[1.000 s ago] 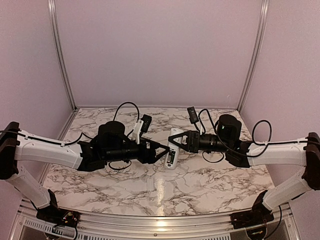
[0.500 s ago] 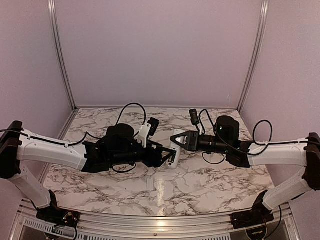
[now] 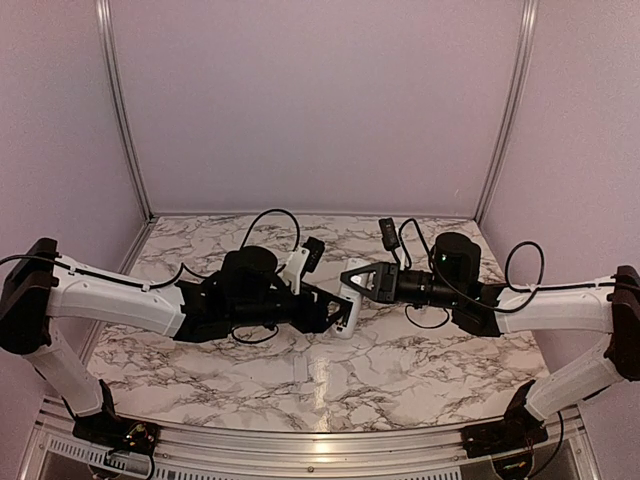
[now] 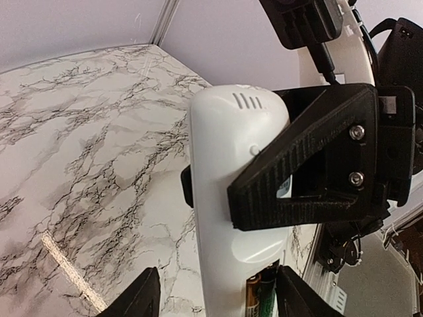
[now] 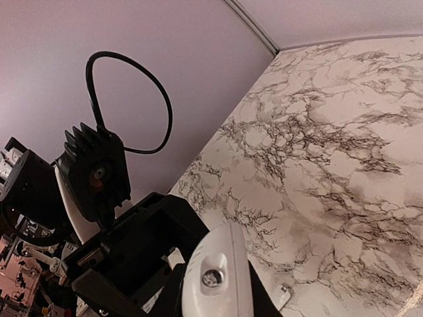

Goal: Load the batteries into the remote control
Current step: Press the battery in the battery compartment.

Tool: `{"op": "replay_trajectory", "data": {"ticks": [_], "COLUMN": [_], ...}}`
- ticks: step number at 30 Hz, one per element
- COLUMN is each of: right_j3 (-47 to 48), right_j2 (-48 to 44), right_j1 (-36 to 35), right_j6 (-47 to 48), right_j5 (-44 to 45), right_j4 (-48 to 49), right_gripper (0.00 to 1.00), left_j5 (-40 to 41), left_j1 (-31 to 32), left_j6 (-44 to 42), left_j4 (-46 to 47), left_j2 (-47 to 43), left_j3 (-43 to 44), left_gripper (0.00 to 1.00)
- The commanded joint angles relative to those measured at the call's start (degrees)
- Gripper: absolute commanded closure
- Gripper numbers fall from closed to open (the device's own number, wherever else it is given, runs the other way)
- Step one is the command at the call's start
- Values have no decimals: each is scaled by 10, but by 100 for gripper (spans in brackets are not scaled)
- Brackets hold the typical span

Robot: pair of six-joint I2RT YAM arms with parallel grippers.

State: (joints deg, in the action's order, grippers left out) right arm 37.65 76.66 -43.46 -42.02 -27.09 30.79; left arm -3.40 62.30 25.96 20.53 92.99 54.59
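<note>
The right hand [image 3: 352,283] is pinching the white remote [image 4: 225,198], with one black finger pressed on each flat side. It holds the remote over the marble counter [image 4: 86,165]. The left hand [image 4: 217,298] is spread wide and points right at the right hand. Its two fingers [image 4: 142,300] sit on either side of the remote's lower end, with a gap showing on one side. Between those fingers, a green and gold battery [image 4: 262,301] sits in the remote's open slot.
</note>
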Motion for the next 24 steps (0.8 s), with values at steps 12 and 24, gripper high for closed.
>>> {"op": "replay_trajectory", "data": {"ticks": [12, 24], "right_j3": [-5, -7], "right_j2": [-13, -10], "right_j1": [2, 2], "right_j6": [-7, -7], "right_j5": [-28, -16], "right_j4": [55, 40], "right_gripper": [100, 100], "left_j5": [-35, -36], "left_j1": [-20, -26], "left_j6": [30, 14], "left_j4": [21, 19], "left_j2": [22, 0], "left_j3": [1, -3], "left_gripper": [65, 32]}}
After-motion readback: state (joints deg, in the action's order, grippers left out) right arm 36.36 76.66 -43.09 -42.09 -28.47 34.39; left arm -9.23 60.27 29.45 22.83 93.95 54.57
